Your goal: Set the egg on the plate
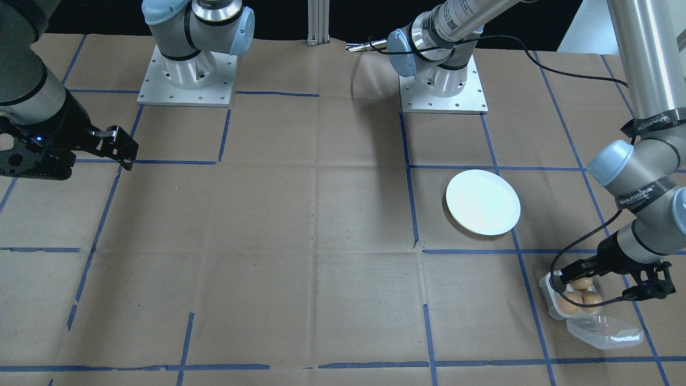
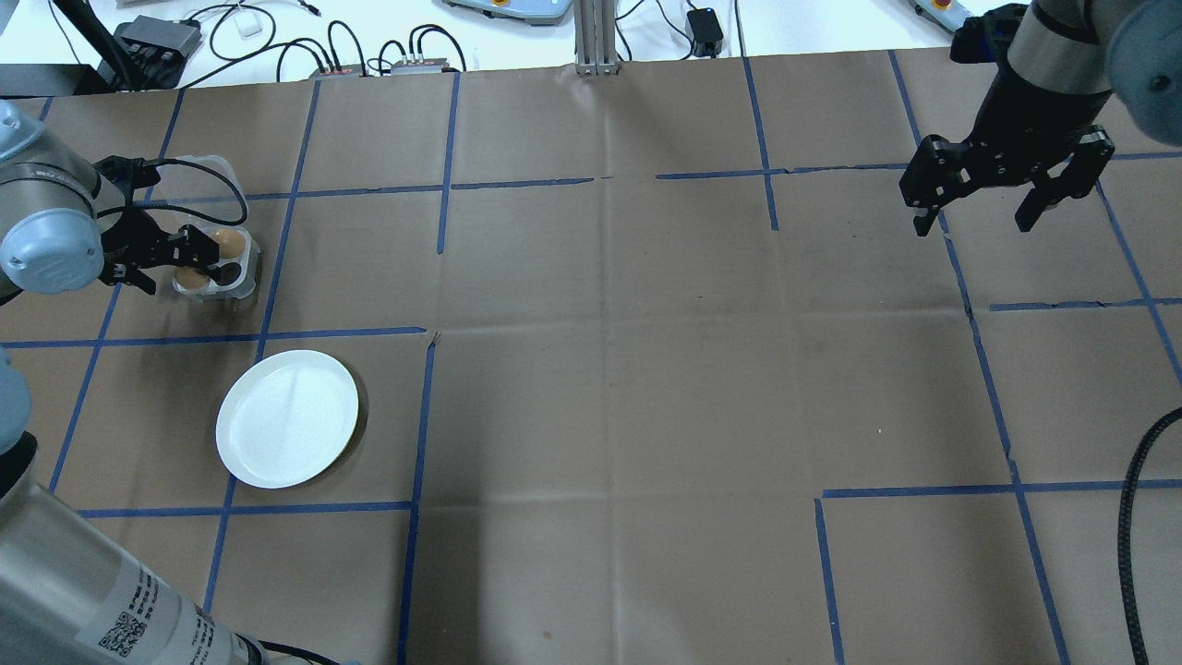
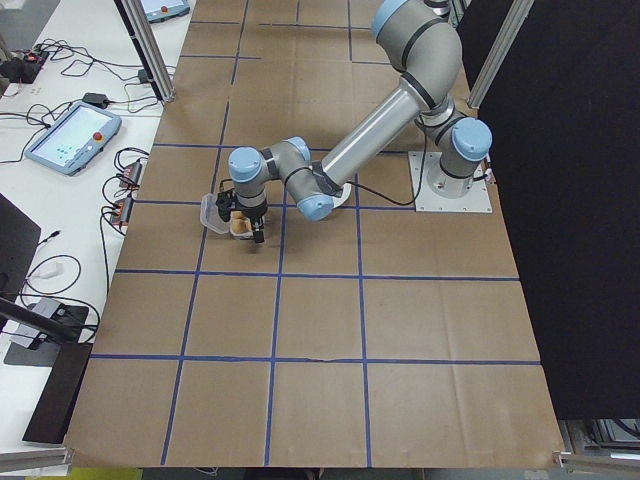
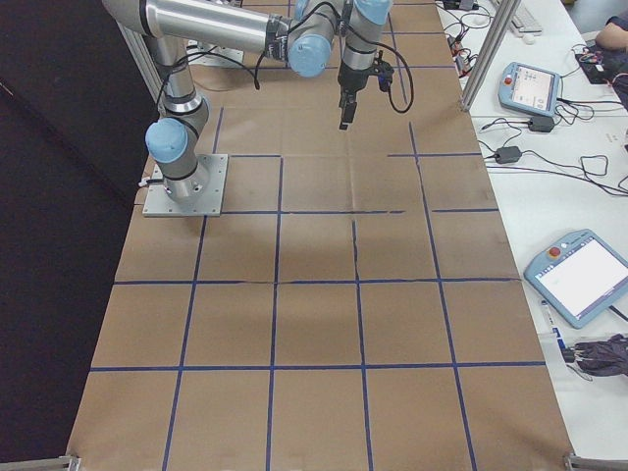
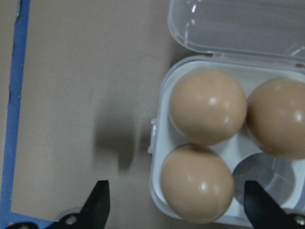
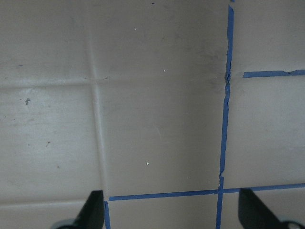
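3 eggs (image 5: 208, 106) in carton (image 5: 159, 143); plate (image 2: 287, 417) nearby.

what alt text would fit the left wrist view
Three brown eggs sit in an open clear carton, its fourth cup empty. Two black fingers of the open left gripper straddle the nearest egg above brown paper.

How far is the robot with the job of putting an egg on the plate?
Done: the carton lid is open, and one cup is empty. In hand: the open left claw hovers over the nearest egg, not gripping. Left: grasp, carry, place. The plate is bare. The right claw waits far off.
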`<action>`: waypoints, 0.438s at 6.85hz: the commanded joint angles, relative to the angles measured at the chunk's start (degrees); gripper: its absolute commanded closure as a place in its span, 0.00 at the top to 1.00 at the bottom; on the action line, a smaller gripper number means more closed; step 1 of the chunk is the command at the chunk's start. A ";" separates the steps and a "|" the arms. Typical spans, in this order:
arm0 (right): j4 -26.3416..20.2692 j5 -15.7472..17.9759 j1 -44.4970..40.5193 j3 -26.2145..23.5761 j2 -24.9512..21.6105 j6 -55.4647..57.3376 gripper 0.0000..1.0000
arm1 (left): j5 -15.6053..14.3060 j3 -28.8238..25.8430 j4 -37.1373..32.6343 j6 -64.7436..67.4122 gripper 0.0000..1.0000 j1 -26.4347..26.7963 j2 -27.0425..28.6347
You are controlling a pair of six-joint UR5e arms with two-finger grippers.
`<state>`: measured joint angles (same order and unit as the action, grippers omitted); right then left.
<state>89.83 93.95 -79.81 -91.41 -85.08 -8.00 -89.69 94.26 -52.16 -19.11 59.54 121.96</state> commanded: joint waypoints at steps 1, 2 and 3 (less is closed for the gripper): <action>0.00 0.00 0.00 0.00 0.00 0.00 1.00 | 0.13 -0.39 0.48 0.21 0.93 0.13 0.03; 0.00 0.00 0.00 0.00 0.00 0.00 1.00 | 0.13 -0.48 0.48 0.21 0.88 0.14 0.12; 0.00 0.09 0.00 0.00 0.00 0.00 1.00 | 0.13 -0.39 0.48 0.21 0.85 0.14 0.12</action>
<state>89.83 93.97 -79.81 -91.41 -85.08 -8.00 -89.57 93.87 -51.72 -18.91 59.66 122.05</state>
